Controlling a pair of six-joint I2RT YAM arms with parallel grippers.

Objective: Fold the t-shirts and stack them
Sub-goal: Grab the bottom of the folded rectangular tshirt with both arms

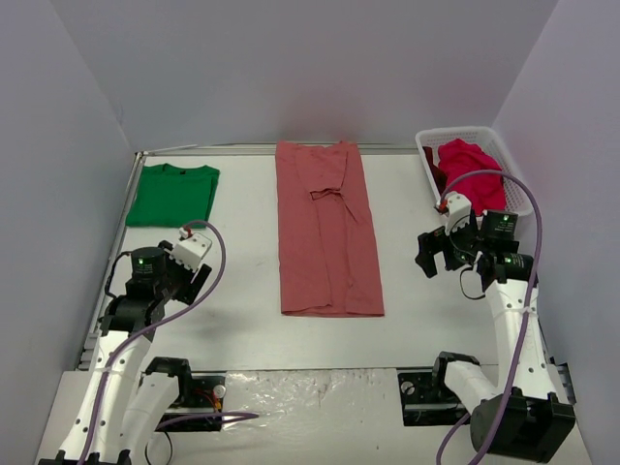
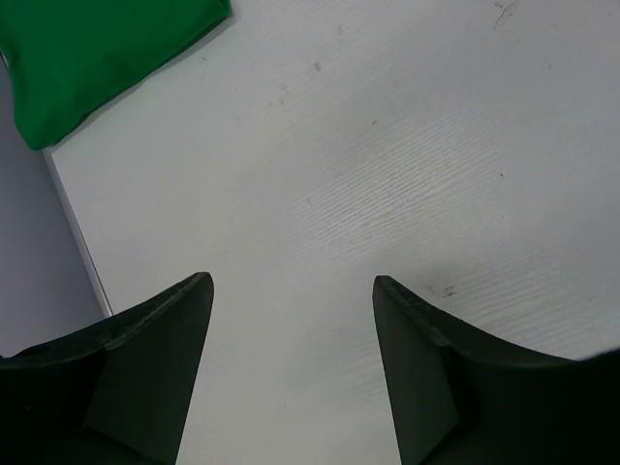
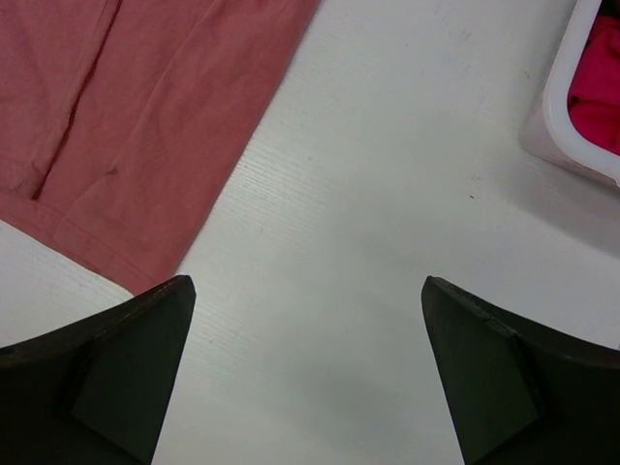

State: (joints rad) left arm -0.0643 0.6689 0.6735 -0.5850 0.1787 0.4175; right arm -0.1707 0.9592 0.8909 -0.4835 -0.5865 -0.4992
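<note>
A salmon-pink t-shirt (image 1: 326, 228) lies folded into a long strip down the middle of the table; its near edge shows in the right wrist view (image 3: 145, 126). A folded green t-shirt (image 1: 173, 194) lies at the far left and shows in the left wrist view (image 2: 87, 53). Crimson-magenta t-shirts (image 1: 470, 172) are bunched in the basket. My left gripper (image 1: 197, 281) is open and empty over bare table, near of the green shirt (image 2: 291, 281). My right gripper (image 1: 433, 254) is open and empty over bare table between the pink shirt and the basket (image 3: 308, 281).
A white lattice basket (image 1: 505, 155) stands at the far right corner; its rim shows in the right wrist view (image 3: 562, 107). Grey walls close in the table on three sides. The table's left edge (image 2: 73, 228) runs beside my left gripper.
</note>
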